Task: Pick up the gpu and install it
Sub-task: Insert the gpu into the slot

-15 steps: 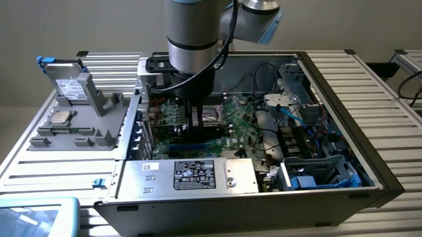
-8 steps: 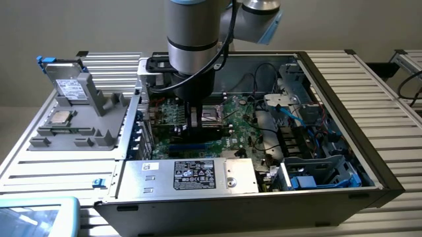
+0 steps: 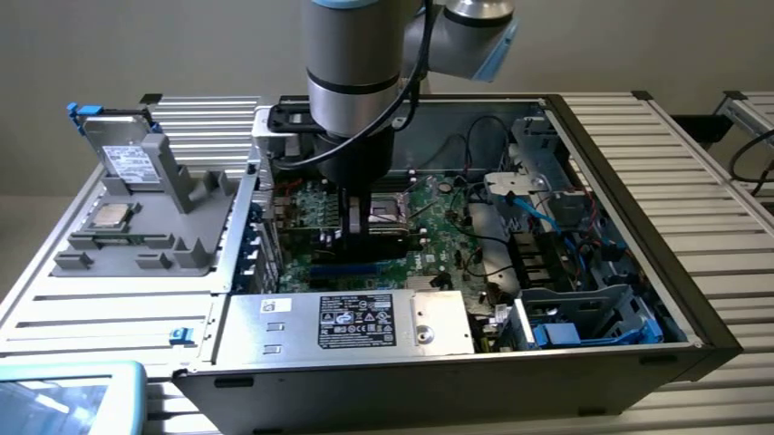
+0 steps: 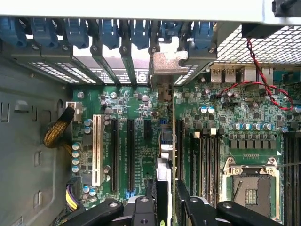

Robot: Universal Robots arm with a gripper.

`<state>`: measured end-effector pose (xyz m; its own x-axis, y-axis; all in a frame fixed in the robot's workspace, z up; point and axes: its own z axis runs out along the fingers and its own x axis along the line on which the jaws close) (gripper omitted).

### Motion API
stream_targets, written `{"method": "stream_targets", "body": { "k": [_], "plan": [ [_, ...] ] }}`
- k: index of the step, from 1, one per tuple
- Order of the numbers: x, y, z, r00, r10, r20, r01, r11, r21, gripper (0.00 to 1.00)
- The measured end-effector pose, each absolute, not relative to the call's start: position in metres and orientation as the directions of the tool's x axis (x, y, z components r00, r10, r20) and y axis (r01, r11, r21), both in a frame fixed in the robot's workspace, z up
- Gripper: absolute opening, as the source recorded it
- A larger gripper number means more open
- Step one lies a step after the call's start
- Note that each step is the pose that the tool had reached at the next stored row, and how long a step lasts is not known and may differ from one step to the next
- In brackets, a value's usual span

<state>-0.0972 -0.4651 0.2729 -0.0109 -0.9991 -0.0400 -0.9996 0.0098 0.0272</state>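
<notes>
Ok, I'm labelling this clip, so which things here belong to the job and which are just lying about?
Job: gpu, held edge-on in the tool; black expansion slots on the motherboard.
Lying about: processor chip on the grey tray outside the case; power supply; yellow cables.

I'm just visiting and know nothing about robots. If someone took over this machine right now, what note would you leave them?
Gripper: shut on the gpu, down inside the open computer case.
The gpu: held edge-on over the motherboard, beside the black expansion slots, with its silver bracket up against the case's rear openings.
Done: gpu picked up and brought to the board.
Left: cannot tell whether it is seated in a slot; not yet released.
</notes>
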Motion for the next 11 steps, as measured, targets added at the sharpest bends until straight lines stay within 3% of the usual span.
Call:
{"method": "stream_targets", "body": {
  "k": [11],
  "plan": [
    [-0.0994, -0.4701, 0.2693, -0.013, -0.999, -0.037, -1.000, 0.012, 0.028, 0.27]
  ]
}}
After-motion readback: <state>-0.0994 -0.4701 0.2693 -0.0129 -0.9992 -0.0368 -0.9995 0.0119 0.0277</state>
